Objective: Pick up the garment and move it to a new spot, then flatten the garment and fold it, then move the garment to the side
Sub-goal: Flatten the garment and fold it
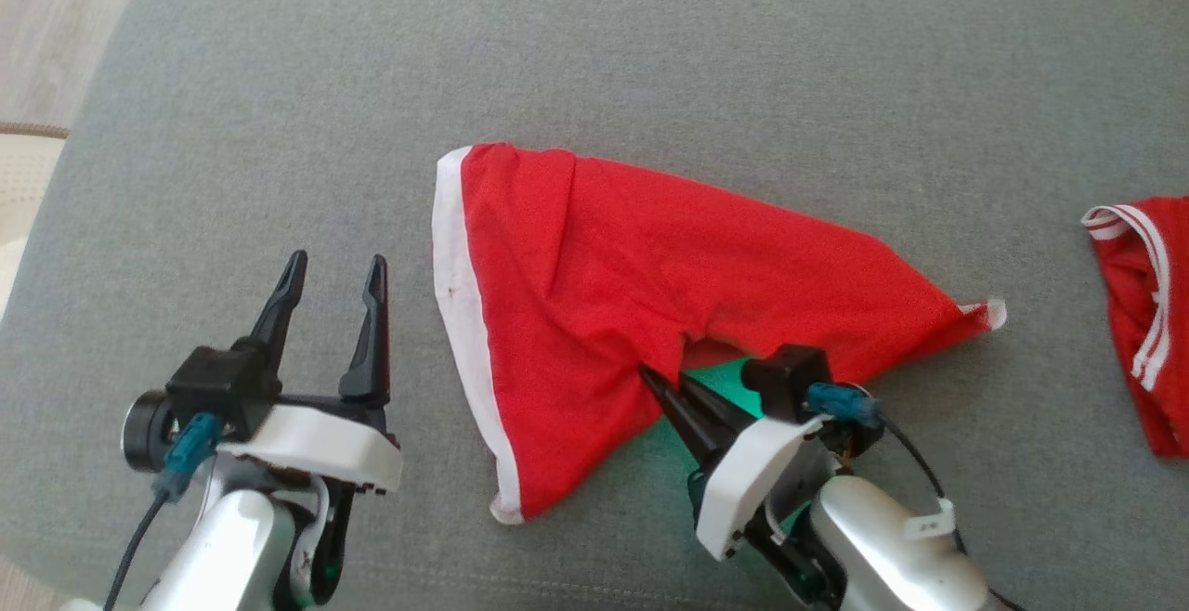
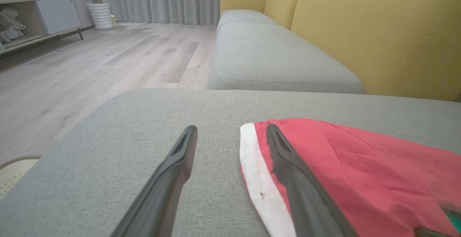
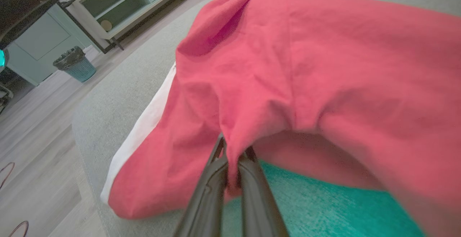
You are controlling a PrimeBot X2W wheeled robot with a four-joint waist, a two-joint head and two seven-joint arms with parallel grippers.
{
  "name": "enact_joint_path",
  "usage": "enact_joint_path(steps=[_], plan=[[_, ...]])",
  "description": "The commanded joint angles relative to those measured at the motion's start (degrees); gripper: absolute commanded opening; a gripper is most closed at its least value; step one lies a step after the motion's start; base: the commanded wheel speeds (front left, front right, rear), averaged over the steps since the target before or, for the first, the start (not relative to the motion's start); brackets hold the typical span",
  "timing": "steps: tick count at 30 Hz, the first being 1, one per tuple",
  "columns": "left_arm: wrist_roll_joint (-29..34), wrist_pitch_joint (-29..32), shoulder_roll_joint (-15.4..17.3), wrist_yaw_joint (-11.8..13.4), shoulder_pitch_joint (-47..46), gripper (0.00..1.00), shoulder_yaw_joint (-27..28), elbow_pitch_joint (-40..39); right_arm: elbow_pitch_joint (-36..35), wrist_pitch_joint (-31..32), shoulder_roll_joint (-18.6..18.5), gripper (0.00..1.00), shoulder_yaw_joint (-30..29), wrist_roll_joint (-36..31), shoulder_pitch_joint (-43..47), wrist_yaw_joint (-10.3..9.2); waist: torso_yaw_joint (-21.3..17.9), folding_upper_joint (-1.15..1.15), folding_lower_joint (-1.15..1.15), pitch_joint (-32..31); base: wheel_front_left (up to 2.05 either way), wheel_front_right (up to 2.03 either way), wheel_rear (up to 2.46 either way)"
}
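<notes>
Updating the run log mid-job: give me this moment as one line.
right tool: shut on red garment | left tool: open, beside its white hem | surface: grey cushion

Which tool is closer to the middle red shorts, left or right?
Right. The right tool is shut on the shorts' near edge; the left tool stands open beside their white band, not touching.

Left gripper [image 2: 231,130], fingers spread over the grey seat cushion [image 2: 126,129]; red white-banded garment [image 2: 360,172] lies near right, yellow backrest [image 2: 378,31] far right.
</notes>
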Motion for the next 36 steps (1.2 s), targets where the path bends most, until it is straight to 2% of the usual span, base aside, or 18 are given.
enact_joint_path(steps=[1,8,15,23,26,28,35,36], plan=[[0.6,-0.9,0.9,-0.1,-2.8,1.0,2.7,-1.5,-1.7,-1.2,0.5,0.0,0.9,0.8,-0.9,0.39,-0.3,0.0,-0.01,-0.2,0.0,0.0,0.0],[1.0,-1.1,1.0,0.0,-2.1,1.0,3.7,-1.3,-7.4,-1.6,-3.5,0.0,-2.7,2.1,1.9,0.39,-3.0,0.0,-0.01,-1.7,0.0,0.0,0.0],[1.3,-1.1,1.1,-0.1,-1.6,1.0,3.9,-1.8,-15.7,3.8,-7.9,0.0,-11.1,0.7,5.6,0.39,-5.8,0.0,-0.01,-2.5,0.0,0.0,0.0],[1.7,-1.2,0.2,-0.7,-2.5,1.0,3.2,-1.7,-20.4,10.0,-11.4,0.0,-20.6,0.2,4.5,0.39,-5.5,0.0,-0.01,-1.5,0.0,0.0,0.0],[1.7,-1.2,-0.3,-1.0,-3.1,1.0,2.9,-1.6,-18.5,11.9,-12.2,0.0,-21.8,1.2,1.1,0.39,-4.4,0.0,-0.01,-0.6,0.0,0.0,0.0],[1.7,-1.2,-1.0,-1.7,-4.2,1.0,2.7,-1.1,-14.2,13.1,-13.2,0.0,-22.3,2.3,-3.6,0.39,-3.1,0.0,-0.01,0.6,0.0,0.0,0.0],[2.7,-1.2,-3.1,-2.9,-6.2,1.0,2.4,-0.5,-2.1,12.7,-15.6,0.0,-17.7,5.9,-14.0,0.39,-0.5,0.0,-0.01,2.9,0.0,0.0,0.0],[2.9,-1.2,-3.4,-3.1,-6.4,1.0,2.4,-0.4,-0.6,12.4,-15.7,0.4,-16.7,6.4,-15.0,0.39,-0.4,0.0,-0.01,3.1,0.0,0.0,0.0]])
